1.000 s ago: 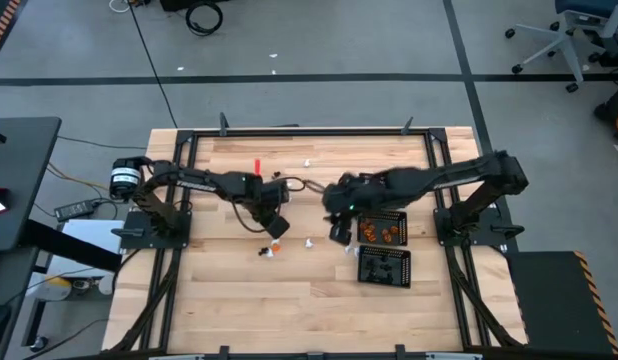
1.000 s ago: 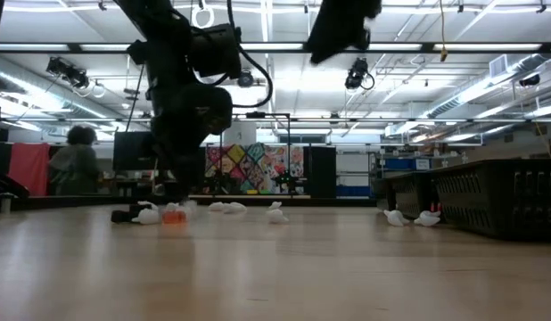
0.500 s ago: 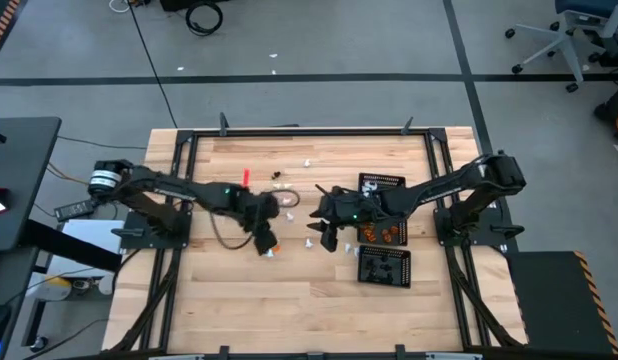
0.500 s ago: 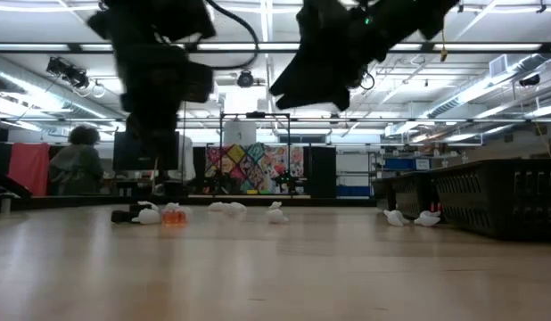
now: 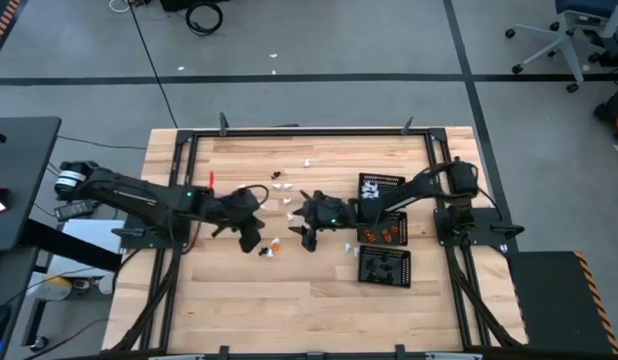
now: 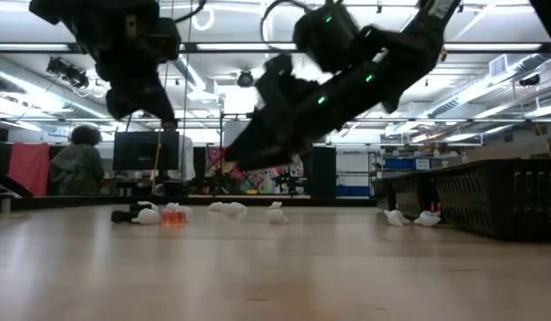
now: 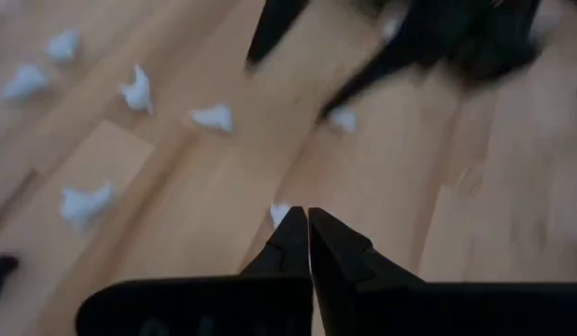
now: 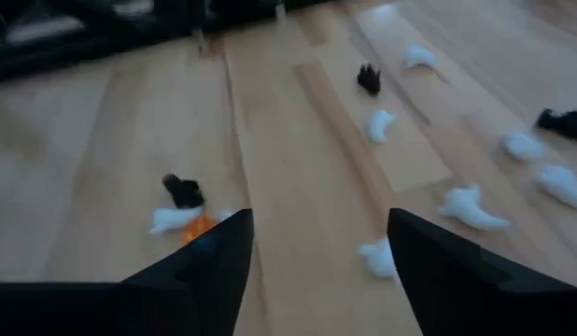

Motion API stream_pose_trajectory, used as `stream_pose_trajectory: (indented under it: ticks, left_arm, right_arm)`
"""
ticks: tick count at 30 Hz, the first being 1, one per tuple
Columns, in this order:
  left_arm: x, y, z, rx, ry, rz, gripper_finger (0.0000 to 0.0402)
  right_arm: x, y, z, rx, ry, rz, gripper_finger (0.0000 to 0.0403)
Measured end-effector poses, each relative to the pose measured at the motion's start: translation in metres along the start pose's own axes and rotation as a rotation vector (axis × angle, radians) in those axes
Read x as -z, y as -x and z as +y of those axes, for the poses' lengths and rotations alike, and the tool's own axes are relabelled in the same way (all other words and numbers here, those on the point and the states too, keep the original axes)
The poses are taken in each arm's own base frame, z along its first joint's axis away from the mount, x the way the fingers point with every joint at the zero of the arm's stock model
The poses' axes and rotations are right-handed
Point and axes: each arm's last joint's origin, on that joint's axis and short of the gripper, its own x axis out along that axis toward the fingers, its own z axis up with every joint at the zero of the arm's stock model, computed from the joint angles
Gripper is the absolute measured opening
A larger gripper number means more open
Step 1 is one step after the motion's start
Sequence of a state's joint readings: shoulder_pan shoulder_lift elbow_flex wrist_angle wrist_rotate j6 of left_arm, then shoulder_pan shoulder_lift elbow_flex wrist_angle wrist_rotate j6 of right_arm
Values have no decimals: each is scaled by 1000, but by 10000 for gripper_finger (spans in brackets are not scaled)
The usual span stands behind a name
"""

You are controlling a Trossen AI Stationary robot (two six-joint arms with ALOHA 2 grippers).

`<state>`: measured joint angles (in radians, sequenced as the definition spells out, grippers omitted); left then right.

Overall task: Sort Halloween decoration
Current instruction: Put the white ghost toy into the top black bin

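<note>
Spanning most of the high view, the wooden tabletop (image 5: 309,300) carries everything else, and the orange-filled tray serves as the landmark here. Both dark arms reach inward to the left of that tray: the left gripper (image 5: 251,238) hangs over the boards well to its left, its fingers (image 7: 298,245) pressed together with nothing between them, while the right gripper (image 5: 307,236) hovers nearer the tray with its fingers (image 8: 214,250) spread wide and empty. Three square black mesh trays sit in a column at the tabletop's right side. The middle one (image 5: 383,229), the landmark, holds several orange trinkets; the far tray (image 5: 380,186) just behind it holds a few white pieces; the near tray (image 5: 384,267) just in front of it holds dark pieces, too small to count. The remaining Halloween decoration (image 5: 282,186) lies loose on the boards to the left of the trays, mostly white trinkets scattered around the two grippers. Between the grippers sits one orange trinket (image 5: 273,243) with a white one touching it, and a black trinket (image 8: 183,190) lies just beside them. The right wrist view shows roughly eight white pieces, three black and one orange.
</note>
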<state>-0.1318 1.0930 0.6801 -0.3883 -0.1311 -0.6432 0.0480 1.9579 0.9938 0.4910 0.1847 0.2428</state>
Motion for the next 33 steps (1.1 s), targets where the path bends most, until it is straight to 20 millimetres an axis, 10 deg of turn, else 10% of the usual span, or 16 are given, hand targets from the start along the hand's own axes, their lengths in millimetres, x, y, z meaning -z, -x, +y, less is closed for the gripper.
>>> stream_pose_trajectory:
  ticks: [24,33]
  left_arm:
    - [-12,25,1,50,39,-161,0]
    - [-12,32,2,59,28,-174,0]
  right_arm:
    - [26,-53,-23,69,171,74,237]
    - [29,-52,-24,49,234,117,164]
